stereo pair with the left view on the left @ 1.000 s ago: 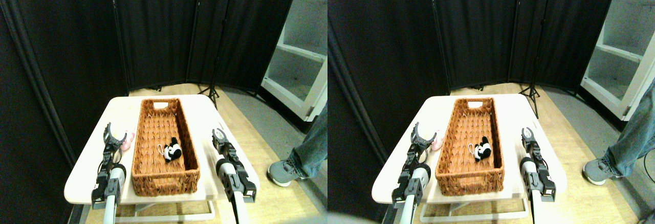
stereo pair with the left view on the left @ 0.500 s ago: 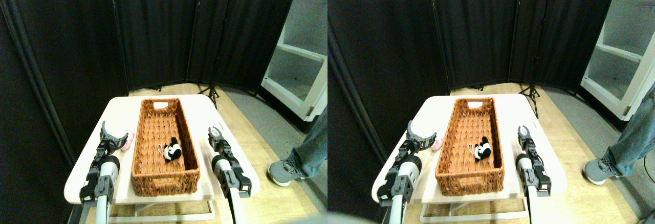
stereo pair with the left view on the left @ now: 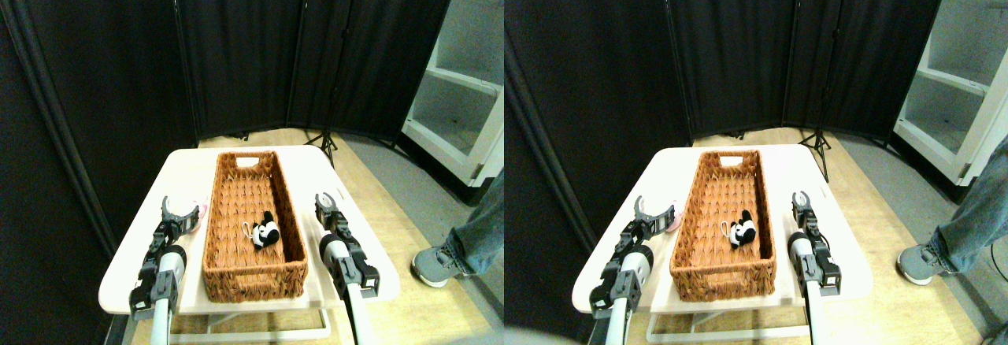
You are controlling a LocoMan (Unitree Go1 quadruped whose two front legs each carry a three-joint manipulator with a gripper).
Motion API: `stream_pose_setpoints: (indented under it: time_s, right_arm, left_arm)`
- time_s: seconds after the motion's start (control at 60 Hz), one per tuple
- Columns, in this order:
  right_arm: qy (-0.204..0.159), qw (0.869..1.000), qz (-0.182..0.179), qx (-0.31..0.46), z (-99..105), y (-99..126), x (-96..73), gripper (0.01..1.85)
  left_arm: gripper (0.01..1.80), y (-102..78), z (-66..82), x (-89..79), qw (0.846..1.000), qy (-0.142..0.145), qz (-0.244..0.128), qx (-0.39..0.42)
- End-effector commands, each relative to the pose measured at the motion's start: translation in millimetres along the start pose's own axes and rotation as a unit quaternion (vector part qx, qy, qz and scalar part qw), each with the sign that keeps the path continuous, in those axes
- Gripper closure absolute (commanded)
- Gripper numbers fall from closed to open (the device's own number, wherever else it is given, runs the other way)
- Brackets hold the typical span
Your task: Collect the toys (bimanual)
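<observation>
A black-and-white panda toy (stereo pair with the left view on the left: 266, 231) lies inside the long brown wicker basket (stereo pair with the left view on the left: 252, 270), near its middle right. On the table left of the basket, a pink toy (stereo pair with the left view on the left: 201, 210) peeks out, partly hidden behind my left gripper (stereo pair with the left view on the left: 179, 209). That gripper is open, its two fingers spread wide just in front of the pink toy. My right gripper (stereo pair with the left view on the left: 325, 201) hovers over the table just right of the basket, open with a small gap and nothing held.
The pale table (stereo pair with the left view on the left: 185, 164) carries the basket lengthwise. A person's leg and grey shoe (stereo pair with the left view on the left: 441, 265) stand on the floor at the right. Behind are black screens, a tripod foot (stereo pair with the left view on the left: 324, 142) and a white shelf unit (stereo pair with the left view on the left: 461, 85).
My left arm swung left and then back a little right, its gripper staying by the pink toy. My right gripper crept left and forward, closer to the basket. The panda stayed put.
</observation>
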State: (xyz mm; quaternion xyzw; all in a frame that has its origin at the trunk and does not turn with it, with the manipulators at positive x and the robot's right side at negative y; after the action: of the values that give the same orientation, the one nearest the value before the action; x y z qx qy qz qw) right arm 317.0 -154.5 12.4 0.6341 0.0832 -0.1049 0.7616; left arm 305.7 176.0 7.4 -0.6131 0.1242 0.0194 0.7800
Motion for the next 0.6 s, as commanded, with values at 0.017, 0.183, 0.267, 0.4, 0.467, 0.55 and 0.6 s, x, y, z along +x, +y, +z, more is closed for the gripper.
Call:
stream_pose_setpoints:
  time_s: [0.017,0.183,0.267,0.4,0.467,0.55,0.6]
  right_arm:
    - [-0.007,1.000,0.016,0.002,1,6,0.9,1.79]
    - [-0.012,1.000,0.011,0.006,3,5,1.8,1.78]
    - [-0.015,1.000,0.013,0.005,3,6,1.9,1.75]
    - [-0.013,1.000,0.012,0.010,2,6,2.3,1.70]
    - [-0.011,1.000,0.015,0.007,2,6,2.5,1.66]
    - [-0.011,1.000,0.018,0.002,2,6,2.8,1.66]
    - [-0.014,1.000,0.016,0.008,1,6,2.9,1.68]
  left_arm:
    - [1.16,-1.4,-2.9,8.8,1.000,0.019,-0.011,-0.008]
    - [1.15,-1.0,-3.4,14.6,0.999,0.030,0.000,-0.019]
    - [1.11,-2.2,-7.5,18.6,0.999,0.044,0.012,-0.015]
    - [1.13,-4.2,-11.8,20.5,0.997,0.070,0.023,-0.006]
    - [1.11,-6.5,-13.0,19.4,0.997,0.075,0.029,0.000]
    - [1.09,-7.7,-14.3,20.2,0.996,0.085,0.033,0.004]
    - [1.10,-7.6,-16.7,18.7,0.996,0.085,0.035,0.009]
